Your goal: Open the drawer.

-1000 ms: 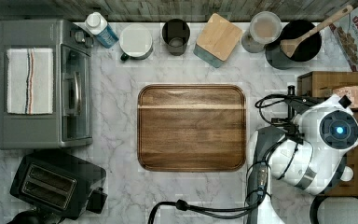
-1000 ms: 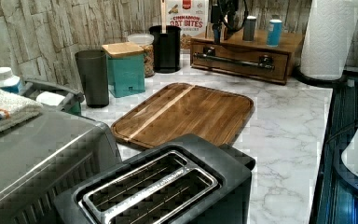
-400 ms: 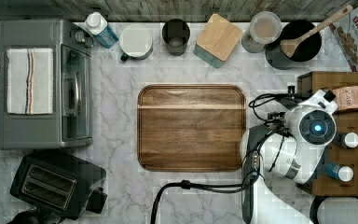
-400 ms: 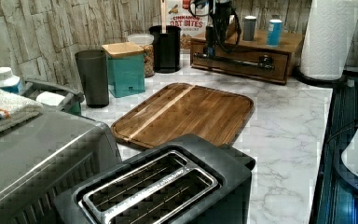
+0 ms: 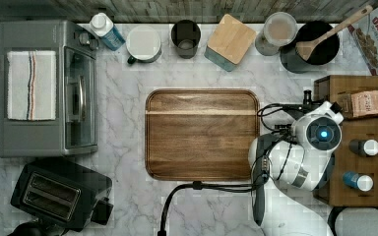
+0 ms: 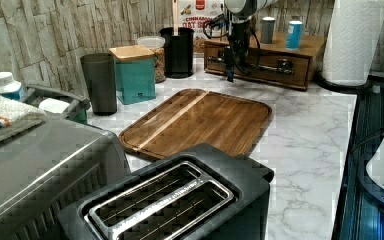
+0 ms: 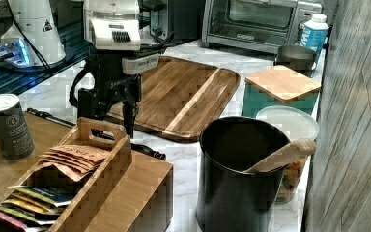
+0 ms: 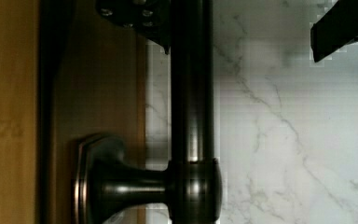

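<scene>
The drawer [image 6: 260, 61] sits in the front of a low wooden cabinet [image 5: 369, 196] at the top view's right edge of the marble counter [image 5: 128, 196], and from what I see its face lies flush with the cabinet, so it is shut. A long black bar handle [image 8: 191, 112] runs across the drawer front, held off the wood on a round post. My pincer [image 8: 256, 28] hangs straight down over that handle with its fingers spread apart: one dark finger [image 8: 142, 16] is on the drawer side of the bar and the other is out over the marble, so the bar lies between them, ungripped. In the left view the pincer [image 6: 230, 72] reaches down in front of the drawer, near the handle's left end in the left view. Just beside the cabinet, toward the middle of the counter, lies a rounded wooden tray board [image 5: 202, 135]. On top of the cabinet stand two small cans [image 5: 358, 181] and a wooden caddy of packets [image 7: 72, 179]. Along the back wall I see a black pot with a wooden spoon [image 5: 320, 42] and a teal canister with a wooden lid [image 5: 231, 42]. A toaster oven [image 5: 44, 88] and a black toaster [image 5: 59, 194] stand at the far end.
</scene>
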